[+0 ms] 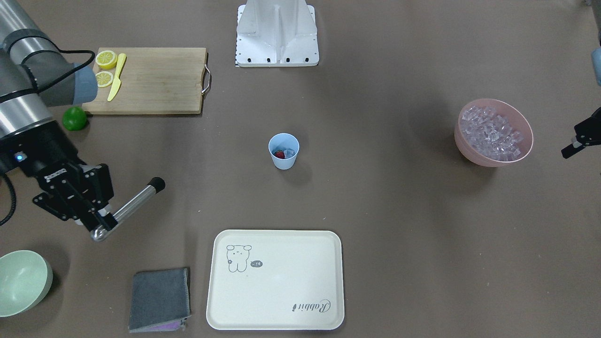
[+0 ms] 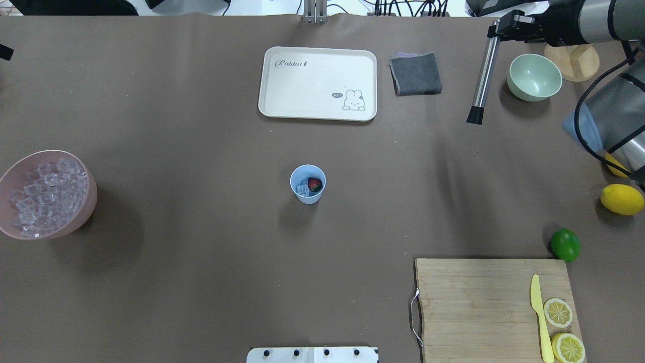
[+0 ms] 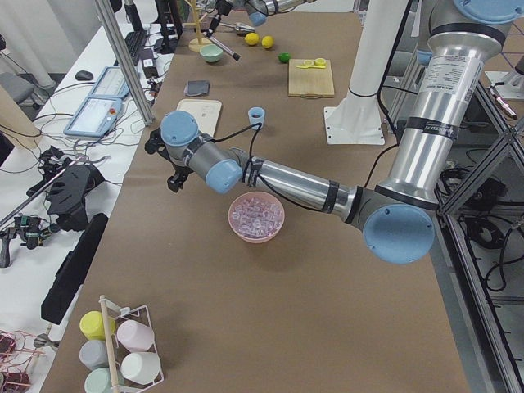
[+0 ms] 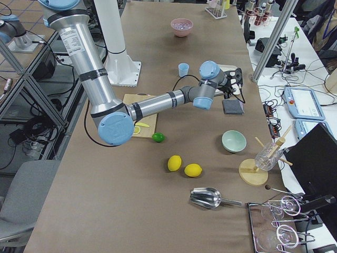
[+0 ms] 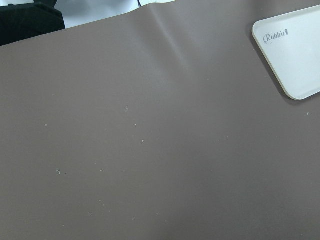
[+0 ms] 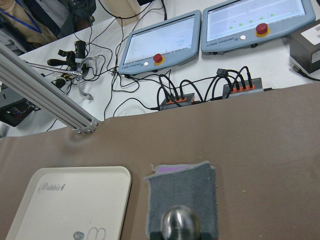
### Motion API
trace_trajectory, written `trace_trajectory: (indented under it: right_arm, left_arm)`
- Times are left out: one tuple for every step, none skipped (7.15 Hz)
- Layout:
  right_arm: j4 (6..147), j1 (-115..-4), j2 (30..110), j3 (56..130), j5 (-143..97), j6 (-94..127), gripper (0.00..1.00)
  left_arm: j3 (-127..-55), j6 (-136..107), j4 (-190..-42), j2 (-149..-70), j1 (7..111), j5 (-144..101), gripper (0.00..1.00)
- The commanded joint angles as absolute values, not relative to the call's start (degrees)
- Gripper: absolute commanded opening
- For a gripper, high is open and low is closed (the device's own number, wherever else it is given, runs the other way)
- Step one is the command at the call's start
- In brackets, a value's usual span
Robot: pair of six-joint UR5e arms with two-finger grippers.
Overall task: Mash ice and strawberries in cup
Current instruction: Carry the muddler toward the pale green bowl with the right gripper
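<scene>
A cream tray [image 2: 317, 65] lies beside a grey cloth [image 2: 415, 74], a green lime [image 2: 565, 244] near the cutting board [image 2: 478, 302].

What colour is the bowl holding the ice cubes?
The bowl is pink; overhead exterior view shows it best.

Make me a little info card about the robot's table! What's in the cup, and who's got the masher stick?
cup: light blue, upright, mid-table
inside it: one strawberry and a few ice cubes
right claw: shut on the muddler, by the green bowl, far from the cup
left claw: beside the pink bowl full of ice; open
mashing: over
</scene>
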State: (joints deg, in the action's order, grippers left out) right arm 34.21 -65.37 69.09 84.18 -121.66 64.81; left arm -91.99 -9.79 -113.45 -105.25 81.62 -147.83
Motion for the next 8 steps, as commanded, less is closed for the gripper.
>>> trace_trajectory:
  right_arm:
    - [34.2, -66.3, 71.7, 80.9, -128.5, 61.7, 0.00]
    - [34.4, -66.3, 74.1, 80.8, -130.3, 58.8, 0.00]
    - [34.5, -66.5, 76.1, 80.7, -132.4, 57.0, 0.00]
    - [34.7, -66.5, 78.3, 80.6, -134.5, 56.3, 0.00]
    - [34.8, -66.4, 80.0, 80.4, -134.7, 55.6, 0.00]
    - [34.9, -64.1, 79.7, 78.9, -134.4, 55.4, 0.00]
    - [35.2, -62.4, 78.4, 77.5, -134.4, 54.3, 0.00]
    - [37.2, -61.6, 78.2, 77.7, -135.0, 54.2, 0.00]
  left_arm:
    - [-93.3, -9.8, -113.5, -105.1, 81.8, -147.6, 0.97]
    - [-93.3, -9.8, -113.5, -104.9, 81.8, -147.2, 0.97]
    - [-93.4, -9.9, -113.5, -104.9, 81.8, -147.3, 0.97]
    - [-93.4, -9.6, -112.9, -105.5, 82.0, -147.7, 0.97]
    - [-93.9, -9.8, -113.0, -105.4, 82.3, -147.9, 0.97]
    - [-94.5, -9.8, -113.4, -104.9, 82.3, -147.5, 0.97]
    - [-95.5, -9.8, -113.5, -104.8, 82.4, -147.4, 0.97]
    - [-95.9, -9.8, -113.5, -104.8, 82.4, -147.4, 0.97]
